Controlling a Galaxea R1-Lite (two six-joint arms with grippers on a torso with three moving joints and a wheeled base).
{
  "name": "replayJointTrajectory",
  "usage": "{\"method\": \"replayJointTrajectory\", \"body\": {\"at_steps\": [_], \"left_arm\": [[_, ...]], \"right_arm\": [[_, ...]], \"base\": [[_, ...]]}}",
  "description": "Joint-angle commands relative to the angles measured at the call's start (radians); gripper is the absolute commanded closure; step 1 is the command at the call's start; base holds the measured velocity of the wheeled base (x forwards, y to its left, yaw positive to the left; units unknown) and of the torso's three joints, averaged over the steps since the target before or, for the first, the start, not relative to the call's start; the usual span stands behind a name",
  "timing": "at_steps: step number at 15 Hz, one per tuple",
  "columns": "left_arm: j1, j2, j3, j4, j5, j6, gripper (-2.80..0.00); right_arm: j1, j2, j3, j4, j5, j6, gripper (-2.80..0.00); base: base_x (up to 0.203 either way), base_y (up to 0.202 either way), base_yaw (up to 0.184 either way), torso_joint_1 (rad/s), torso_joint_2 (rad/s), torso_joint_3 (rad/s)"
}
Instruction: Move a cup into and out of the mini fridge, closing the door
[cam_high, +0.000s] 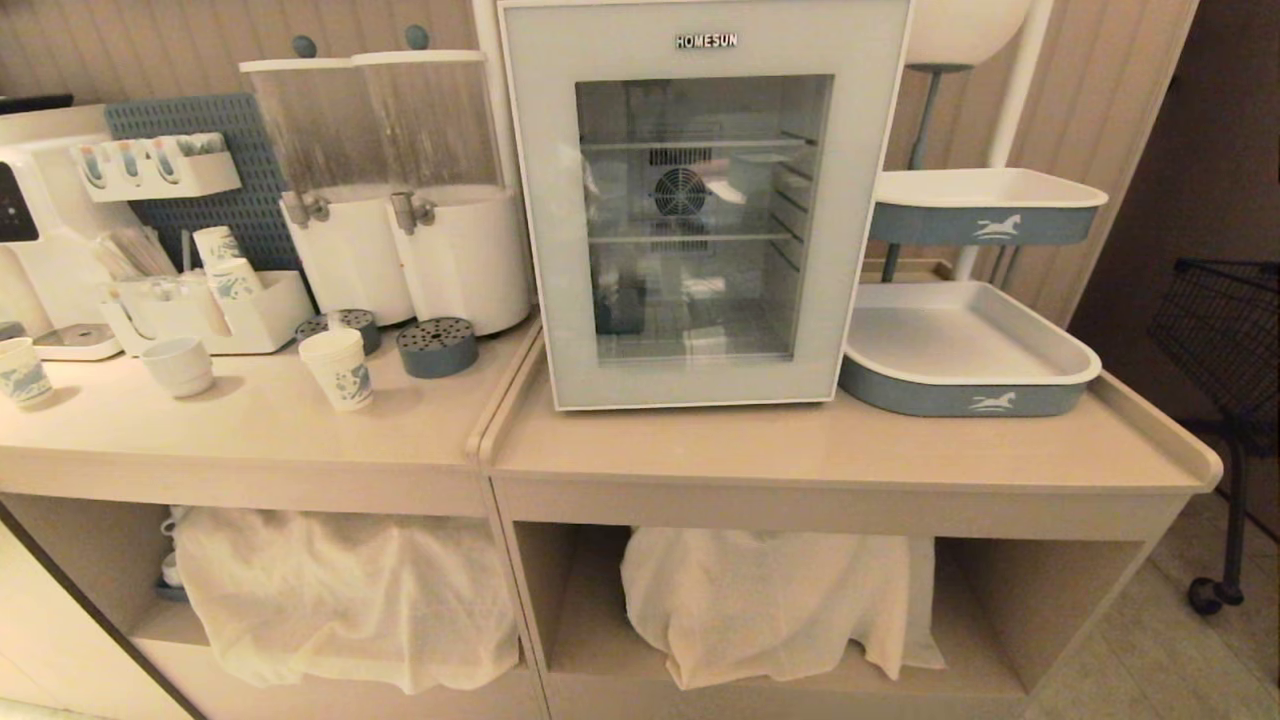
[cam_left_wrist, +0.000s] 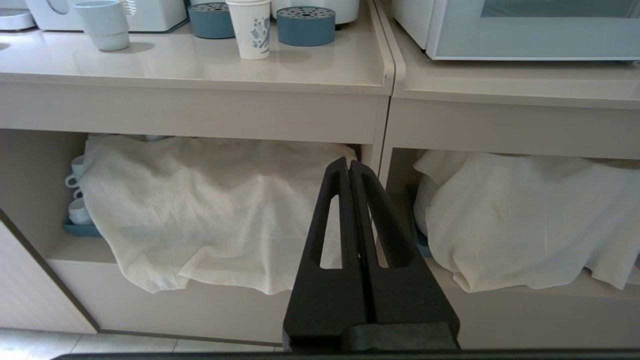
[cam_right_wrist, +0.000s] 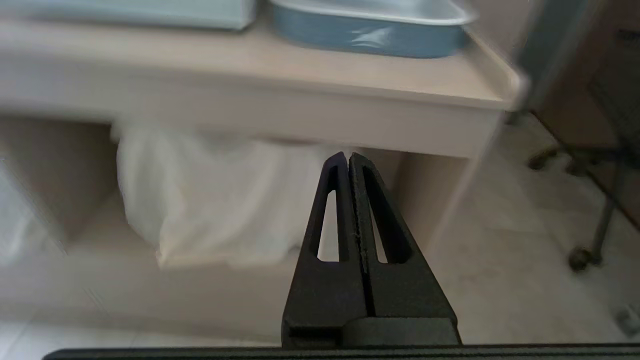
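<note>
The mini fridge (cam_high: 705, 40) stands on the right counter, and its glass-windowed door (cam_high: 545, 220) is shut. Through the window I see thin shelves and a round fan. The cup (cam_high: 337, 368), tall white paper with small blue print, stands upright on the left counter; the left wrist view shows this cup (cam_left_wrist: 248, 27) too. Neither arm shows in the head view. My left gripper (cam_left_wrist: 348, 162) is shut and empty, low in front of the cloth-covered shelf. My right gripper (cam_right_wrist: 348, 156) is shut and empty, below the right counter's edge.
A squat white ceramic cup (cam_high: 180, 365) and a patterned paper cup (cam_high: 20, 372) stand left of the cup. Two drink dispensers (cam_high: 400, 230) and blue drip cups (cam_high: 437, 347) stand behind it. Blue-sided trays (cam_high: 965, 400) sit right of the fridge. White cloths (cam_high: 340, 590) cover the shelves.
</note>
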Motion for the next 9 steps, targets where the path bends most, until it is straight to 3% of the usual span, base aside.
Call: {"method": "replayJointTrajectory", "body": {"at_steps": [1,9], "left_arm": [[0.0,0.001,0.018,0.0,0.0,0.0,0.0],[0.0,0.001,0.018,-0.001,-0.001,0.003,0.0]], "right_arm": [[0.001,-0.001,-0.053,0.147,0.032,0.012,0.0],[0.001,-0.001,-0.051,0.132,0.027,0.03,0.0]], "base": [[0.0,0.0,0.0,0.0,0.0,0.0],[0.0,0.0,0.0,0.0,0.0,0.0]]}}
